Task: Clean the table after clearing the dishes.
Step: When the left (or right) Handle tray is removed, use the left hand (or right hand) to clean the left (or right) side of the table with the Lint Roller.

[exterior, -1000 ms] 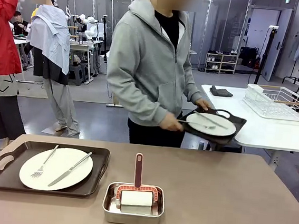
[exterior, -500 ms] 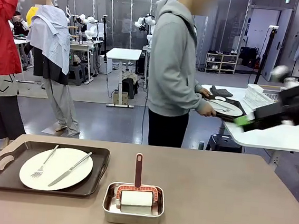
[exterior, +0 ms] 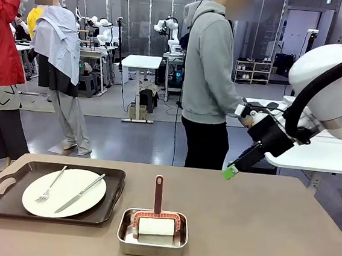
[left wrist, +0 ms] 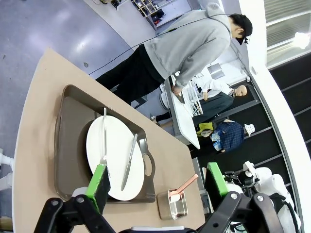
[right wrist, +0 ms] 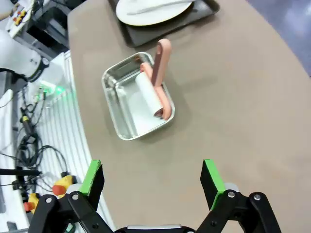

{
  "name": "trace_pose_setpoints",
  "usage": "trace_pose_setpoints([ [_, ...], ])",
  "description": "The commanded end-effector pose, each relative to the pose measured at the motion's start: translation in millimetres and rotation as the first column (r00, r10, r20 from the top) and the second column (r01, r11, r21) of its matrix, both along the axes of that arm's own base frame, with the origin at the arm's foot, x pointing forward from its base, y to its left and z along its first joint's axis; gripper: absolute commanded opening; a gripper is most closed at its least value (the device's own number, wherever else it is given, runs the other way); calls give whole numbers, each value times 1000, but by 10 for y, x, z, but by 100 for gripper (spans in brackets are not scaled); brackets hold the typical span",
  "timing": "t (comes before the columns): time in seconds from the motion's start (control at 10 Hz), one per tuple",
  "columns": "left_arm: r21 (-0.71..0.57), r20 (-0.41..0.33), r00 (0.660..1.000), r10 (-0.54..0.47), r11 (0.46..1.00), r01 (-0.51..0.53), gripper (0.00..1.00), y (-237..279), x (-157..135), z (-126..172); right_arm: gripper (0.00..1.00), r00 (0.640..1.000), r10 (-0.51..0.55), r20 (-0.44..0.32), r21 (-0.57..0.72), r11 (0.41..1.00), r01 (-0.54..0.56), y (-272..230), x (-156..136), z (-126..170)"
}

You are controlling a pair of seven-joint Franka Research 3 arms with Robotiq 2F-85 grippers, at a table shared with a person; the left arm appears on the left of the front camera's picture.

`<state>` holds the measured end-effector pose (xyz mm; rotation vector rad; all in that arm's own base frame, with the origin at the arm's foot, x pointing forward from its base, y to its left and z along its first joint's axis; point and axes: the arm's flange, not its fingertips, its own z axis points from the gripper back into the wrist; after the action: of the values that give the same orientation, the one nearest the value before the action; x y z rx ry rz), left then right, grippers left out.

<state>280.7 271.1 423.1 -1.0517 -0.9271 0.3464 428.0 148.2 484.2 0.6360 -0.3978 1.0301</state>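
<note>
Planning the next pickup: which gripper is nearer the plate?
Left. The left gripper is off to the side of the plate; the right gripper is across the table, beyond the pan.

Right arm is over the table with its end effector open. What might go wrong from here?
1. The right end effector appears close to the person, who stands turned away; a wide move might strike them.
2. The lint roller has its handle sticking up from the steel pan; a low pass may knock it over or shove the pan.
3. The fork and knife lie loose on the plate; tilting the tray may slide them off.
</note>
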Motion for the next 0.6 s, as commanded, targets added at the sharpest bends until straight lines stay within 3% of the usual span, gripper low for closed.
trace_pose_setpoints([
  [0.0,-11,18,1000,-2,1000,3,100,40,7,25,100,976,-45,215,-37,998,55,-122,-75,-45],
  [0.1,-11,18,1000,-2,1000,3,100,40,7,25,100,1000,0,0,0,1000,0,0,0,0],
  [0.4,-11,18,1000,-2,1000,3,100,40,7,25,100,1000,0,0,0,1000,0,0,0,0],
  [0.5,-11,18,1000,-2,1000,3,100,40,7,25,100,999,-1,40,-2,1000,1,-31,-1,-52],
])
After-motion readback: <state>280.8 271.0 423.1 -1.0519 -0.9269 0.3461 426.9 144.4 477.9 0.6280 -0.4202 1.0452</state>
